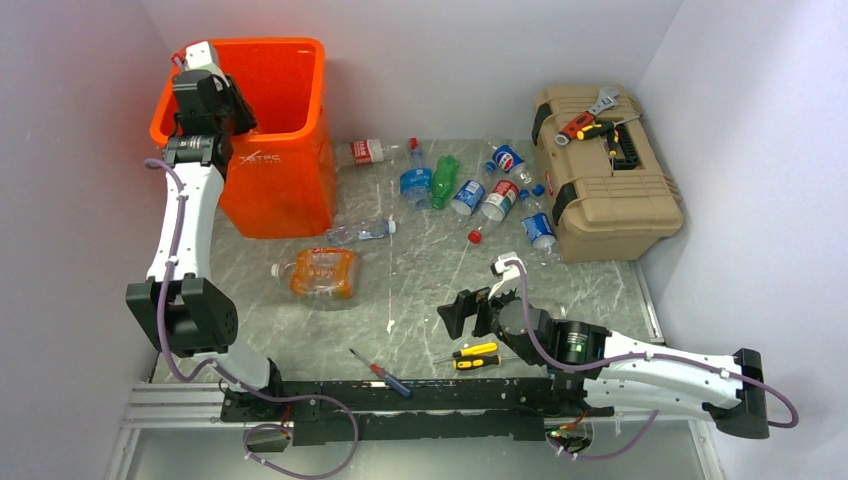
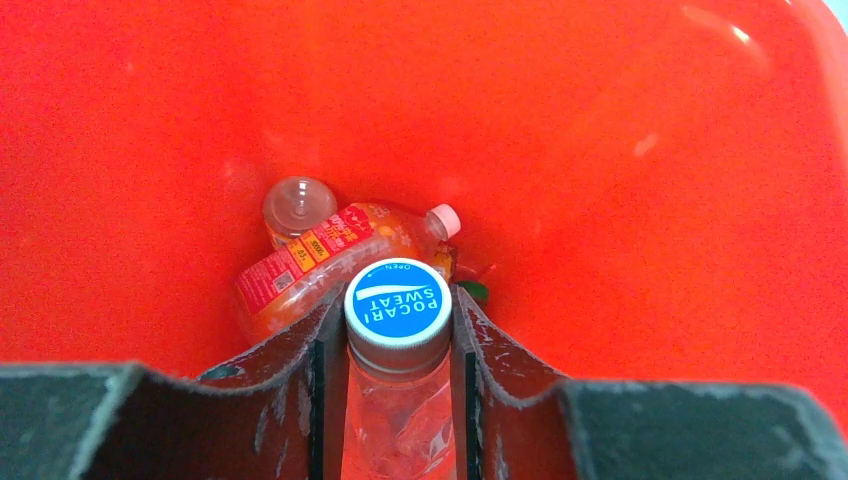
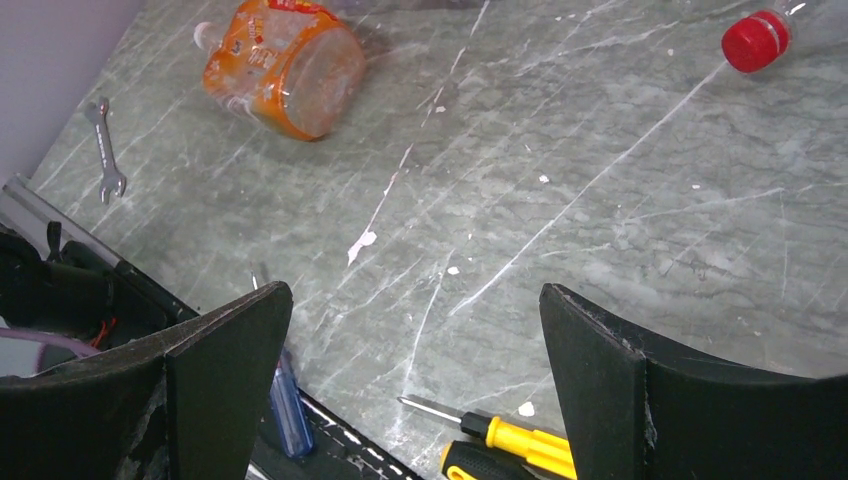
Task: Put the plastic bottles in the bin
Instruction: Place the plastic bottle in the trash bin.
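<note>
1. Hanging inside the mouth of the orange bin [image 1: 290, 170], the left gripper [image 2: 398, 312] is pinching a clear bottle [image 2: 398, 425] by the neck. Its jaws are pressing on either side just under the blue-and-white cap [image 2: 397, 300].
2. Lying at the bottom of the bin, straight below that cap, is an orange-labelled bottle [image 2: 320, 262] with a pale cap. A second clear bottle [image 2: 298, 205] is showing its round base just beside it. A scrap of green is peeking out behind them, too hidden to identify.
3. Waiting on the grey table [image 1: 430, 280] is a big orange bottle [image 1: 322, 273], lying on its side near the bin's front corner. A slim clear bottle [image 1: 362, 229] is lying just behind it.
4. Spreading out farther back, between bin and toolbox [image 1: 605, 200], is a loose row of bottles: a red-labelled one [image 1: 370, 151], a green one [image 1: 445, 180], and several blue-labelled ones [image 1: 415, 183].
5. Hovering near the table's front edge, the right gripper [image 1: 470, 312] is holding its jaws spread wide with nothing between them. Two yellow screwdrivers [image 3: 515, 440] are lying just below it.
6. Sitting shut at the right, the toolbox is carrying a wrench [image 1: 603, 100] and an orange-handled tool [image 1: 580, 125] on its lid.
</note>
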Robot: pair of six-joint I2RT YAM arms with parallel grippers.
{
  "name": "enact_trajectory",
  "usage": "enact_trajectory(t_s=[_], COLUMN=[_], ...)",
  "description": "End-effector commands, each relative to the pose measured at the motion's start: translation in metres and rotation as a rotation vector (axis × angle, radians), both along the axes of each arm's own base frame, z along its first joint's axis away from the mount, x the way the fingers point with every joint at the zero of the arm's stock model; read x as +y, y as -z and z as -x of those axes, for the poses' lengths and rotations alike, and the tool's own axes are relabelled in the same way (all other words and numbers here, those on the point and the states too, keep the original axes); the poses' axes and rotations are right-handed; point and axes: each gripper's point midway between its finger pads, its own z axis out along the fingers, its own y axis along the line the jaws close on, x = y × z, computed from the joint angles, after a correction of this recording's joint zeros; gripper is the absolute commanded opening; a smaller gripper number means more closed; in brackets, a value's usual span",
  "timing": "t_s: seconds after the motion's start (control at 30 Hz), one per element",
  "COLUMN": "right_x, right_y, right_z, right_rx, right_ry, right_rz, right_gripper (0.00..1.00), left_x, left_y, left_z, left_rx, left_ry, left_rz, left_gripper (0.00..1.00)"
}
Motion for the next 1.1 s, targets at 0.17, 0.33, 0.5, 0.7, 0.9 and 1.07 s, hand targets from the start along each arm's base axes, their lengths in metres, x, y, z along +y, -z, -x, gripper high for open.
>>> enact_trajectory(t_s=[0.17,0.33,0.5,0.7,0.9,1.07], right_x=[-0.002,0.001,0.001,0.000,-0.003,0.000], right_y=[-0.012,-0.012,-0.013,-0.015,-0.015,-0.016], right_z=[-0.007,-0.006,-0.005,-0.005,-0.006,-0.009], right_rx=[-0.035,-0.025,-0.026,-0.015,-0.023,-0.035], right_ry=[0.035,0.029,0.023,0.029,0.038,0.043], right_rz=[-0.028,-0.019,-0.028,-0.029,-0.032,-0.009], right_gripper=[1.00,1.00,1.00,1.00,1.00,1.00], left_x=[-0.025,0.026,0.045,0.042,0.037,0.001], left_y=[-0.113,-0.115,-0.084,-0.032,-0.074,-0.152], left_z=[0.035,0.052,0.056,0.046,0.056,0.089], left_rx=[-0.363,-0.244,-0.184,-0.078,-0.160,-0.342], left_ry=[0.115,-0.157,-0.240,-0.219,-0.220,-0.117], left_rz=[0.000,-0.177,-0.267,-0.227,-0.194,-0.144], left_gripper=[0.00,0.00,0.00,0.03,0.89,0.99])
